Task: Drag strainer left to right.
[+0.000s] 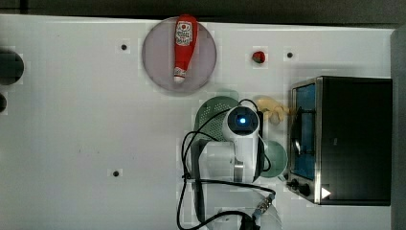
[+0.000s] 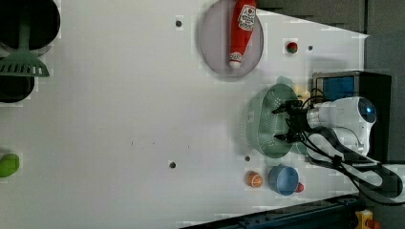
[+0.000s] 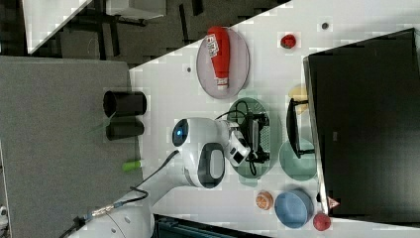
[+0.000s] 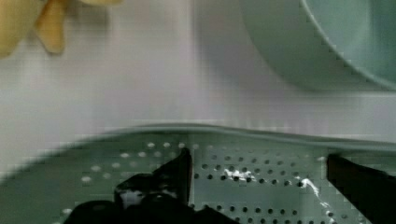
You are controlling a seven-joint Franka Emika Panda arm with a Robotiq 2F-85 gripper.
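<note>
The strainer [image 2: 261, 125] is a large pale mint-green oval colander dotted with holes. It lies on the white table beside the black oven, and in the top view the arm covers much of the strainer [image 1: 212, 111]. My gripper [image 2: 282, 123] hangs low inside its bowl, open, its two black fingers spread apart along the bowl with nothing between them. The wrist view shows the fingertips [image 4: 183, 167] just above the strainer's perforated floor [image 4: 261, 191], close to the inner wall. In the right view, the gripper [image 3: 256, 140] sits over the middle of the strainer [image 3: 271, 130].
A black toaster oven [image 1: 354, 139] stands close beside the strainer, with a round mint bowl [image 1: 276, 158] and a yellow object [image 1: 271, 108] between them. A ketchup bottle [image 1: 184, 45] lies on a grey plate [image 1: 155, 52]. A blue bowl [image 2: 283, 180] and an orange [image 2: 254, 179] sit nearby.
</note>
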